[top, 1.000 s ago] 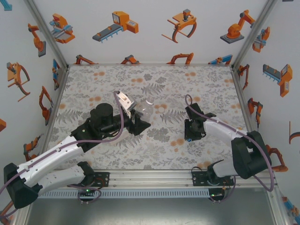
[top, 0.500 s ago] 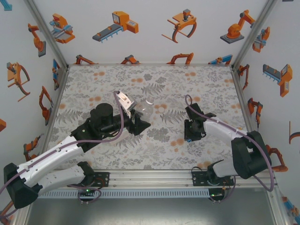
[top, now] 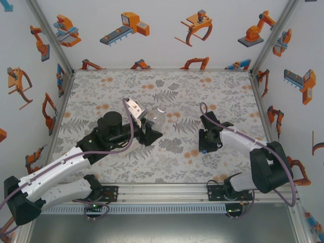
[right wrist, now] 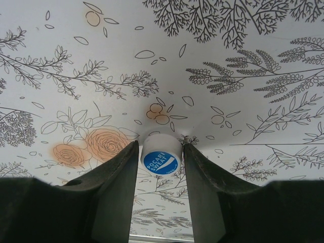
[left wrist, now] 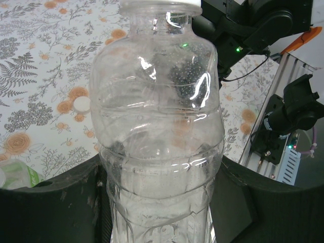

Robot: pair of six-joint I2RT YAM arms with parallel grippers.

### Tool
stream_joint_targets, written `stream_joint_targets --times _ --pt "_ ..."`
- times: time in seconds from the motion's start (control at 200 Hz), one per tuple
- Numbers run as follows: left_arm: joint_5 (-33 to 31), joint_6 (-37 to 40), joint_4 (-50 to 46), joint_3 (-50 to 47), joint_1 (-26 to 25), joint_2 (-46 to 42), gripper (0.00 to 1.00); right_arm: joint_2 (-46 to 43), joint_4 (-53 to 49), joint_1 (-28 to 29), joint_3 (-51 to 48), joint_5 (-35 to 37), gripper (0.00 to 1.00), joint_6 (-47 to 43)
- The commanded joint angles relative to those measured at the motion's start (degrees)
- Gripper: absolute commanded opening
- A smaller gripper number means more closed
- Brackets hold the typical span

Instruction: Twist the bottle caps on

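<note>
My left gripper [left wrist: 161,202] is shut on a clear, uncapped bottle [left wrist: 157,116], its dark fingers [left wrist: 55,207] pressing both sides of the lower body. From above, that bottle [top: 157,117] is held over the middle of the table, with its open neck pointing to the back. My right gripper [right wrist: 161,152] points down at the table, part open around a white bottle cap with a blue top [right wrist: 161,161]. From above, this right gripper [top: 204,146] is right of centre. A whitish bottle with a green label [left wrist: 14,174] lies beside the left finger.
A small white round cap [left wrist: 82,104] lies on the flowered tablecloth [top: 167,162] between the two grippers; it also shows from above as a white cap [top: 194,153]. Printed walls close in the table on three sides. The metal rail [top: 167,191] with the arm bases runs along the near edge.
</note>
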Motion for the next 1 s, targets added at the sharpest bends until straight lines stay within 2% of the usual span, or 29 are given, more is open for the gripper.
stream_joint_targets --times 0.0,0.576,0.726,0.886,0.996 --pt "0.1 -0.5 1.5 1.0 0.4 -0.9 0.0 1.0 -2.8 -0.4 0.5 -0.5 0.41 0.2" --pt "0.8 -0.5 2.1 1.2 0.4 -0.1 0.0 1.3 -3.0 -0.3 0.9 -0.3 0.36 0.1" --pt "0.8 0.2 1.7 1.3 0.4 -0.2 0.0 0.3 -3.2 -0.4 1.2 0.1 0.3 0.0" --pt "-0.9 2.4 -2.2 2.1 0.5 -0.6 0.0 -4.0 -3.4 -0.3 1.9 -0.8 0.24 -0.9" --pt "-2.0 6.8 -9.9 5.0 0.5 0.0 0.0 -8.1 -3.6 -0.3 3.2 -2.8 0.22 -3.0"
